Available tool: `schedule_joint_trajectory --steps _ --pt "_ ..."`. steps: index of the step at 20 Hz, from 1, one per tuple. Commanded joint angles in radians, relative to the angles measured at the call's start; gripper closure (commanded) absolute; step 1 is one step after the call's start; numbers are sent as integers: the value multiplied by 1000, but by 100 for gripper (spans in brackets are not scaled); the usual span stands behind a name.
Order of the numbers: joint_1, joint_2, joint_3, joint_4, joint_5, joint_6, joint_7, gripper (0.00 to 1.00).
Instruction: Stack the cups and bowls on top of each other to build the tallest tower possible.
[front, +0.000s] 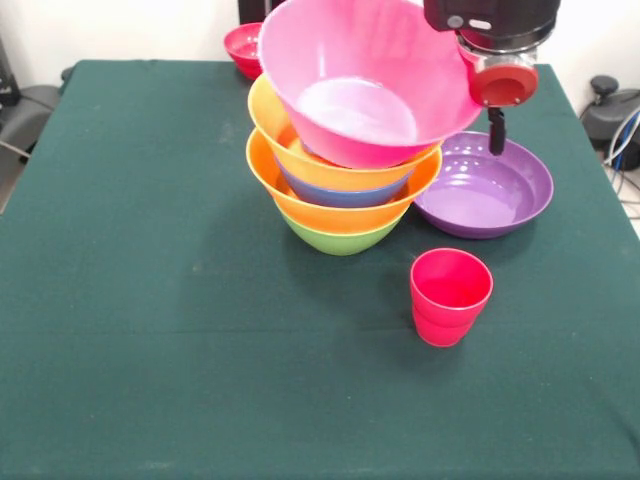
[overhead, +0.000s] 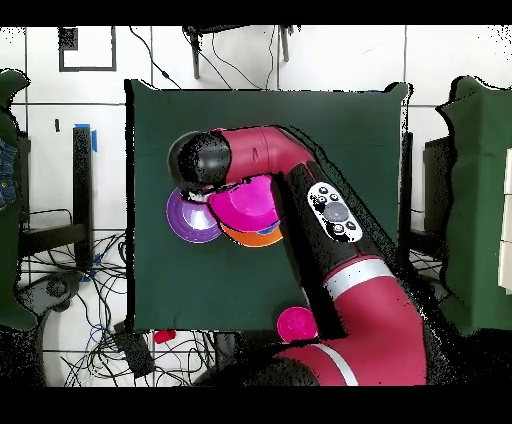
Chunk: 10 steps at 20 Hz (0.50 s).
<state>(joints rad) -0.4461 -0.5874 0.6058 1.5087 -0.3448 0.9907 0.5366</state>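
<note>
gripper (front: 494, 128) hangs slightly tilted at the pink bowl's (front: 360, 80) rim, above the purple bowl (front: 500, 195). can't tell if it's clamped. pink bowl sits tilted atop the tower (front: 340, 190).

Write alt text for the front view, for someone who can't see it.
A tilted pink bowl tops a leaning tower of nested orange, blue and green bowls on a green table, with the robot's claw at the bowl's rim. A purple bowl, two nested red cups and a small red bowl sit apart.

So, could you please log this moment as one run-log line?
gripper: at pink bowl rim, fingers unclear | pink bowl: tilted atop tower | purple bowl: beside tower | red cup: on table, unstacked
</note>
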Motion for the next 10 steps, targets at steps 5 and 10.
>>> schedule_joint_trajectory --steps 5,10 --pt "-38 -15 38 -49 -113 191 -190 0" --pt "-40 -13 48 -36 -126 190 -163 0"
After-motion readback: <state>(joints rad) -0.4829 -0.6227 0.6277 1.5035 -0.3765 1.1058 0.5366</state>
